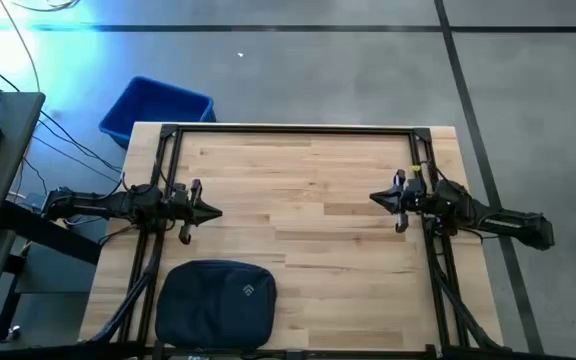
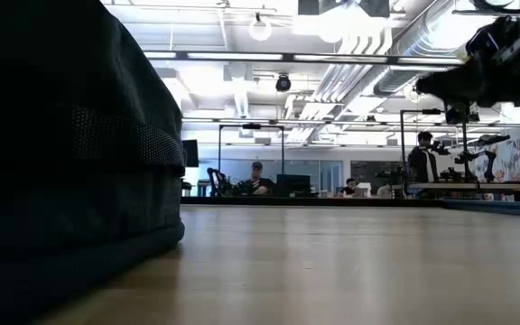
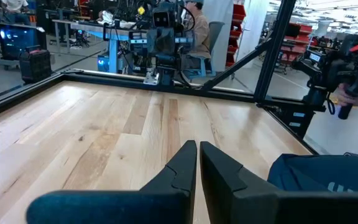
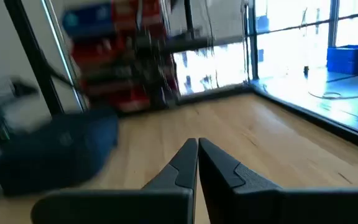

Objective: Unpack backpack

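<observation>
The dark navy backpack (image 1: pixel 216 302) lies flat on the table at its near edge, left of centre, white logo up. It fills the left of the low view (image 2: pixel 61 153) and shows in the left wrist view (image 3: pixel 328 180) and the right wrist view (image 4: pixel 55 149). My left gripper (image 1: pixel 218 212) hovers over the table's left side, just beyond the backpack, fingers shut (image 3: pixel 197 149) and empty. My right gripper (image 1: pixel 373 197) hovers over the right side, pointing toward the centre, fingers shut (image 4: pixel 197 146) and empty.
A bright blue plastic bin (image 1: pixel 156 108) stands on the floor past the table's far left corner. Black frame rails (image 1: pixel 288 130) run along the far edge and both sides. Bare wood lies between the grippers. People sit and stand at benches in the room behind (image 2: pixel 258 179).
</observation>
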`<state>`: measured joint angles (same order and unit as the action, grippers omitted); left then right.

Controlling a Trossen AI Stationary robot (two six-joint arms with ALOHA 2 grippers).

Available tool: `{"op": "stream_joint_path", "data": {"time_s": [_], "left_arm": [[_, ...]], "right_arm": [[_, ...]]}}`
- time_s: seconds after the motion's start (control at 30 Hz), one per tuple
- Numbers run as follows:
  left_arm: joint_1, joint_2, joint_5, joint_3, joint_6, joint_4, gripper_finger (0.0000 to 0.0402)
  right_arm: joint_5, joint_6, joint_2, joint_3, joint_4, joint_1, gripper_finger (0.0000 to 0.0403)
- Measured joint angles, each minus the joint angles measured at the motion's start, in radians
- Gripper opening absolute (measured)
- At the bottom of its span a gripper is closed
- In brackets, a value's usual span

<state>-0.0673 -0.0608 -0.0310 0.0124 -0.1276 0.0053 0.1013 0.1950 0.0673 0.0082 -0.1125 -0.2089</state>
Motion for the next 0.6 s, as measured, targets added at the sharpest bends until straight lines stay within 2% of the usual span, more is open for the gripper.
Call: {"op": "stream_joint_path", "data": {"time_s": [0.07,0.13,0.2,0.3,0.4,0.5,0.6], "left_arm": [[0.0,0.0,0.0,0.0,0.0,0.0,0.0002],[0.0,0.0,0.0,0.0,0.0,0.0,0.0002],[0.0,0.0,0.0,0.0,0.0,0.0,0.0002],[0.0,0.0,0.0,0.0,0.0,0.0,0.0002],[0.0,0.0,0.0,0.0,0.0,0.0,0.0002],[0.0,0.0,0.0,0.0,0.0,0.0,0.0002],[0.0,0.0,0.0,0.0,0.0,0.0,0.0002]], "right_arm": [[-0.059,0.045,0.0,0.0,-0.088,0.0,0.0],[-0.117,0.16,0.0,0.0,-0.191,0.0,0.0],[-0.143,0.215,0.004,0.0,-0.28,0.0,0.0],[-0.082,0.163,0.028,0.003,-0.352,0.0,0.0],[-0.07,0.163,0.09,0.041,-0.372,0.0,0.0],[-0.028,0.156,0.188,0.121,-0.38,0.0,0.0],[0.064,0.137,0.307,0.212,-0.374,0.0,0.0]]}}
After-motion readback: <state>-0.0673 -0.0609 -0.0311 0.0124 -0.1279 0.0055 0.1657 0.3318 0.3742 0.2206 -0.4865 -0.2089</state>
